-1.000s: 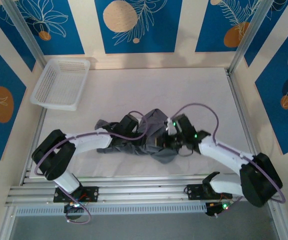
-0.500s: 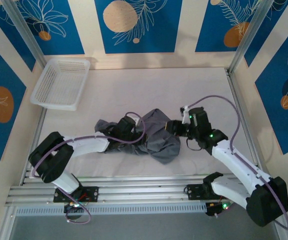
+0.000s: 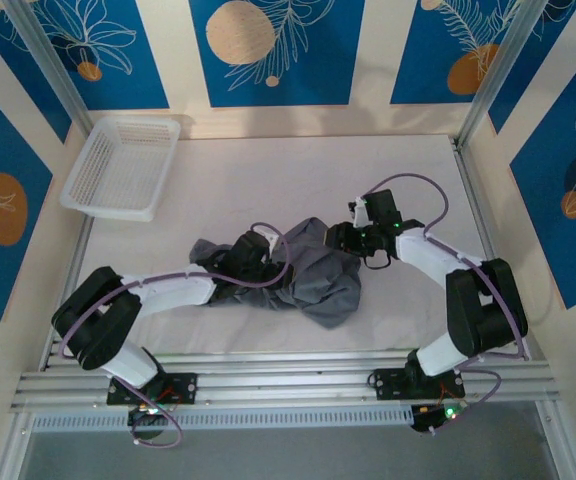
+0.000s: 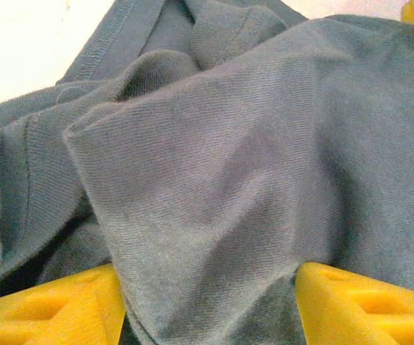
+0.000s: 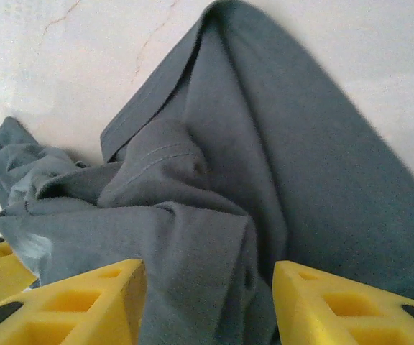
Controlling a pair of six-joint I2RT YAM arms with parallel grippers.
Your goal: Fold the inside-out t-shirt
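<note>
At the far-left corner of the surface point(image 3: 268, 175), the white mesh basket point(image 3: 123, 165) has not moved in the last second.

Your left claw point(image 3: 255, 250) has barely shifted. It stays low on the left half of the inside-out t-shirt point(image 3: 318, 280). In its wrist view the fingers stand wide apart with a raised fold of grey cloth between them, so it is released and grasping nothing.

The t-shirt is still a crumpled heap in the middle of the surface, nearer the near edge. Seams and hems are turned up and no flat panel shows.

The real change is on the right. 1 second ago your right claw point(image 3: 340, 238) was down over the middle of the heap. It has since moved toward the far edge and now sits at the shirt's far-right border. Its fingers are spread open, with cloth lying loose between them.

With both claws released, I judge that no fold has begun. The garment first needs spreading flat.
</note>
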